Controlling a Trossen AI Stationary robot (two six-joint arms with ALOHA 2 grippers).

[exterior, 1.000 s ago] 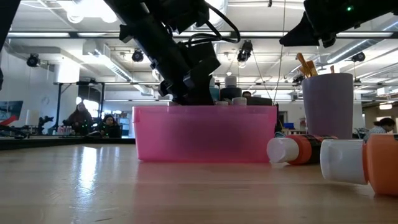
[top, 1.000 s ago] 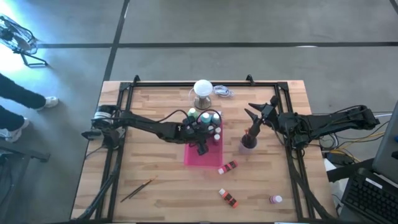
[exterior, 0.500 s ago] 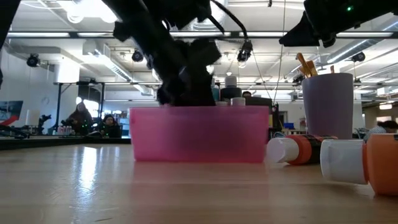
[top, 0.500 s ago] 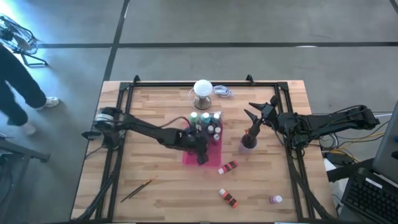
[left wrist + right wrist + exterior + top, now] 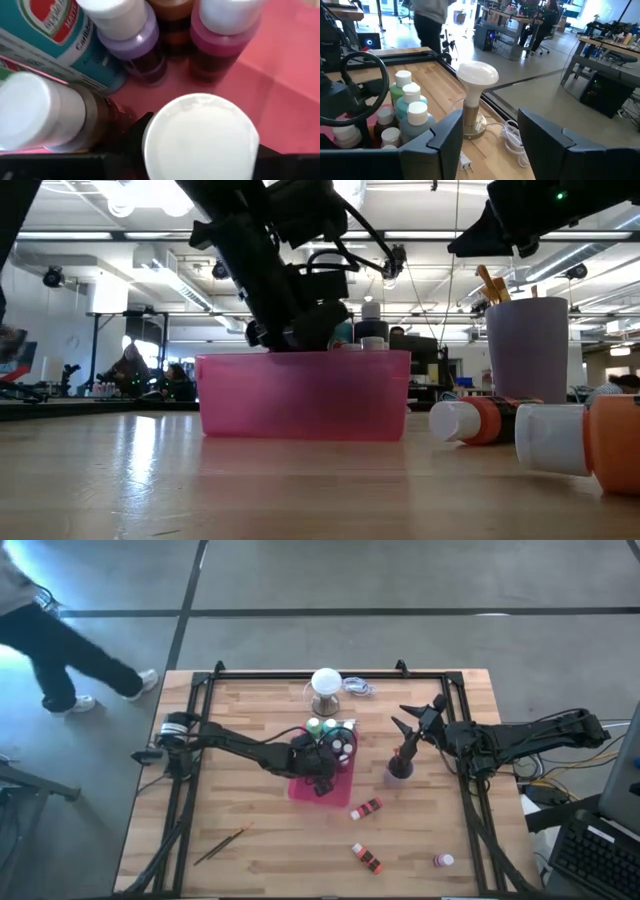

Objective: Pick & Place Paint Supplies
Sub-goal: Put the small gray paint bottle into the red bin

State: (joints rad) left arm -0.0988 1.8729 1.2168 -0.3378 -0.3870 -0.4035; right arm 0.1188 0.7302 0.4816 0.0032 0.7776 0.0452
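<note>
Over the last second the pink tray (image 5: 306, 789) slid toward the left arm's side of the counter (image 5: 246, 725) and twisted slightly, which both the high and low views showed, and the left end effector (image 5: 322, 778) moved with it inside the tray. That end effector was clenched on a bottle (image 5: 200, 136) whose white cap filled the left wrist view between the dark fingers, with a purple bottle (image 5: 134, 42), a pink bottle (image 5: 220, 37), a brown bottle (image 5: 75, 120) and the large teal bottle (image 5: 55, 42) standing just beside it on the tray floor. The shift suggested the arm was dragging or nudging the tray while setting the bottle among the others, so the placement looked close to done but the tray was no longer where it had stood. The right end effector (image 5: 418, 723) hovered above the cup (image 5: 398, 768) holding brushes (image 5: 492, 284), its jaws released and spread wider than a second before, with nothing between them in the right wrist view; it had probably just let a brush go. Several supplies were still outside: an orange bottle (image 5: 367, 808) just beside the tray, another (image 5: 366, 858) nearer the front edge, a small bottle (image 5: 443, 861) farther right, and a brush (image 5: 222, 844) lying well apart on the left. The white-topped stand (image 5: 326, 686) stood behind the tray. A person (image 5: 60, 640) walked past beyond the counter.
</note>
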